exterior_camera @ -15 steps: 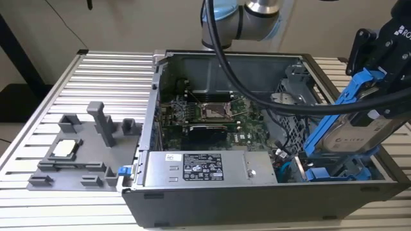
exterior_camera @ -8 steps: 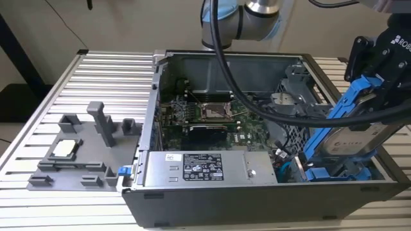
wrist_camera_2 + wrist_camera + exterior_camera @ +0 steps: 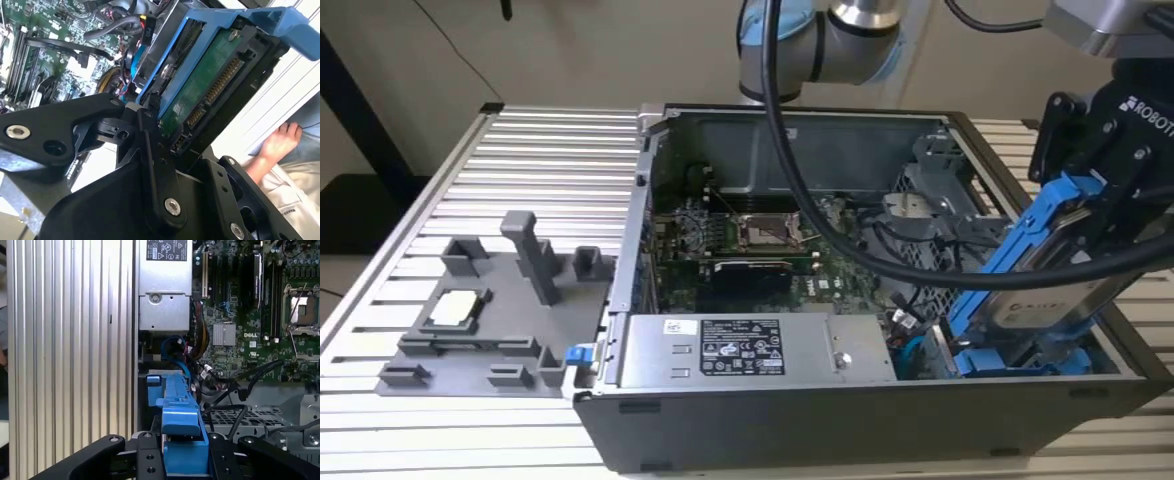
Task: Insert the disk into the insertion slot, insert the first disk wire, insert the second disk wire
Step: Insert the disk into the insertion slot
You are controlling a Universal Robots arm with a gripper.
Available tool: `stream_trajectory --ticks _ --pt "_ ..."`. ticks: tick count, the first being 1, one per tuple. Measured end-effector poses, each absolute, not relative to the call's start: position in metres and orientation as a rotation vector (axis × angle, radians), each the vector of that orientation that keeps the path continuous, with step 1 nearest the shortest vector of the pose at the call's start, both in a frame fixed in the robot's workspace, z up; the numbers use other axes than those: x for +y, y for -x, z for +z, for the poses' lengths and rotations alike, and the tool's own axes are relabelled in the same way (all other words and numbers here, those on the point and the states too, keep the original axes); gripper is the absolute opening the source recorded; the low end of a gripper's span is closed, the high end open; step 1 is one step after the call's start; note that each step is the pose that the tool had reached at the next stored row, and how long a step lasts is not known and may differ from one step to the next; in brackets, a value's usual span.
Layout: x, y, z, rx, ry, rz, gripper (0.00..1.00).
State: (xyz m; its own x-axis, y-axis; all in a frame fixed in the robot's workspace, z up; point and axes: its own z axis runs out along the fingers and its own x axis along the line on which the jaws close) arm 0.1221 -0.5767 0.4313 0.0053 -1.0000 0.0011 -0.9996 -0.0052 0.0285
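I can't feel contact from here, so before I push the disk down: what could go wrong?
The disk sits tilted in the hand, its lower end at the insertion slot; pushed at that angle, it may jam on the slot's wall. A black cable drapes across the case in front of the disk and could snag. In the second wrist view, a person is close by.

Arm [image 3: 821, 35]: grey metal joint housings are showing pale blue end caps. Thick black cable [image 3: 781, 130] is trailing from it in a loop. Gripper [image 3: 1091, 205]: matte black, angular linkage bars, white lettering showing on its body. Silver socket-head screws [image 3: 172, 206] are glinting at the link pivots in the second wrist view.
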Motion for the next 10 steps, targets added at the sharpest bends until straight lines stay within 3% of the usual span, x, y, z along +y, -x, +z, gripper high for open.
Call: stream_trajectory --ticks 10 --pt "-0.5761 -0.1248 0.4216 -2.204 -2.222 -0.045 0.33"
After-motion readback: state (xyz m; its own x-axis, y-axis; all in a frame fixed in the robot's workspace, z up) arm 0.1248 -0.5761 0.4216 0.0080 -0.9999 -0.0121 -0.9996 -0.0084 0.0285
